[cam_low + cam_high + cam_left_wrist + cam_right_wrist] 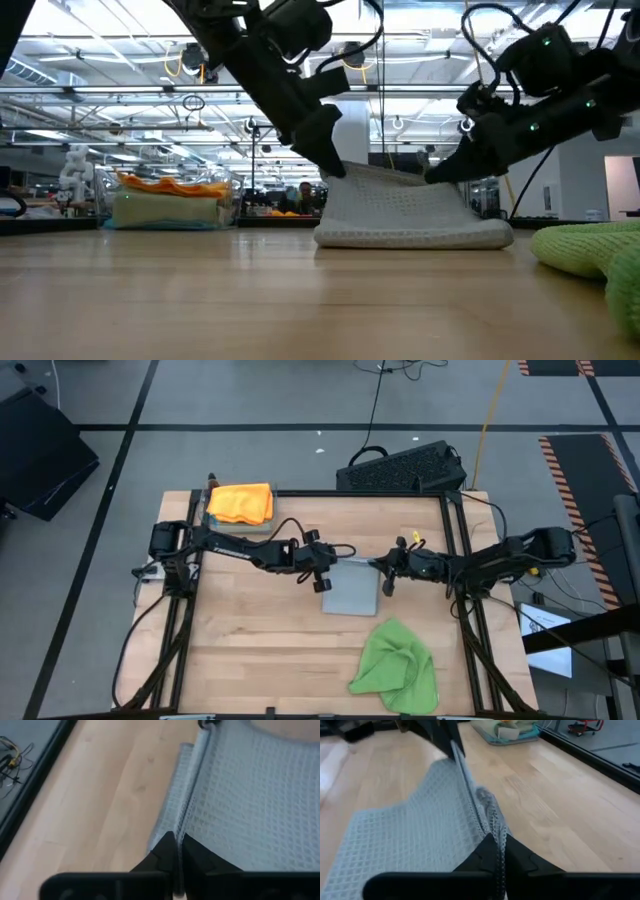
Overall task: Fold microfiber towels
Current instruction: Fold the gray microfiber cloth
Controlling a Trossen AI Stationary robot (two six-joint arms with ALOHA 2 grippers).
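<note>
Both arms reach in from the sides toward the middle of the counter [250, 640], meeting over the light grey towel [350, 592]. The left pincer [322, 572] is clenched on the towel's far edge at one corner, and the right pincer [388, 573] is clenched on the same edge at the other corner; the low view shows that edge lifted off the wood between them while the rest of the cloth lies flat. Each wrist view shows thin waffle-weave fabric nipped between that arm's own dark fingers [167, 852], with the left arm's fingers also seen gripping the raised edge in the right wrist view. Three towels can be told apart clearly: one grey in the middle, one bright green towel [397, 666] crumpled near the counter's front right, and one orange towel [241, 502] at the far left corner. The orange one tops a stack in a clear tray [170, 210], with a pale cloth beneath it.
</note>
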